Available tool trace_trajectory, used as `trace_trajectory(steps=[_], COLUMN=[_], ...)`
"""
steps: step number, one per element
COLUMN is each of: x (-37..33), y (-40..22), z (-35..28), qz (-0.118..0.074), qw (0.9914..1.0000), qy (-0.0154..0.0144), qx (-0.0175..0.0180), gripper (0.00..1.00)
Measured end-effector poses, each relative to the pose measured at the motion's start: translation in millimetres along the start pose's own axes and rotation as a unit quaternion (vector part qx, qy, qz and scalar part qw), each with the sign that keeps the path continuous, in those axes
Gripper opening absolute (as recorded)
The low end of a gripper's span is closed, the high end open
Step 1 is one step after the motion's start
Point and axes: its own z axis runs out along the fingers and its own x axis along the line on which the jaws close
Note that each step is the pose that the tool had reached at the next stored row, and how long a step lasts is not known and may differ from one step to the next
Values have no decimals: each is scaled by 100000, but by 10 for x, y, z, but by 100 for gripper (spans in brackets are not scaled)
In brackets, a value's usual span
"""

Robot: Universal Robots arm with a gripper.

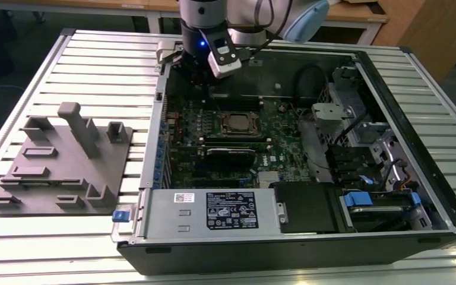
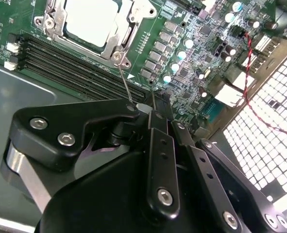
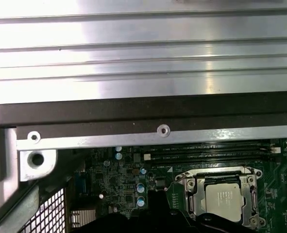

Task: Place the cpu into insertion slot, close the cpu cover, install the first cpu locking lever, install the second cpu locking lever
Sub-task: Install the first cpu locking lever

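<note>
Fingers drawn together, the arm's gripper (image 2: 155,108) hangs over the far side of the open computer case (image 1: 291,252), toward the exterior view's left. The cpu (image 1: 237,123) lies in the insertion slot (image 1: 239,133) mid-board, with the cpu cover (image 2: 125,35) down around it. A thin locking lever (image 2: 125,80) slants up from the socket corner toward the fingertips.

Cpu (image 3: 224,198) seated in slot (image 1: 222,124), cover (image 3: 195,191) down.
The cpu, a pale silver square, lies flat in the silver-rimmed slot on the green board. The cover, a silver frame with a cut-out centre, lies flat around the cpu's edges. A thin wire lever (image 2: 125,82) stands up from one corner of the slot.
</note>
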Motion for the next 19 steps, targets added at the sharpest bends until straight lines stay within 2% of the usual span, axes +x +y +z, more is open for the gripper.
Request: trace_trajectory(steps=[10,19], x=[29,15], y=[7,28], z=[5,7], qz=[7,-17], qw=[100000,100000], qy=[47,51], qx=[-65,-66], gripper=[11,11])
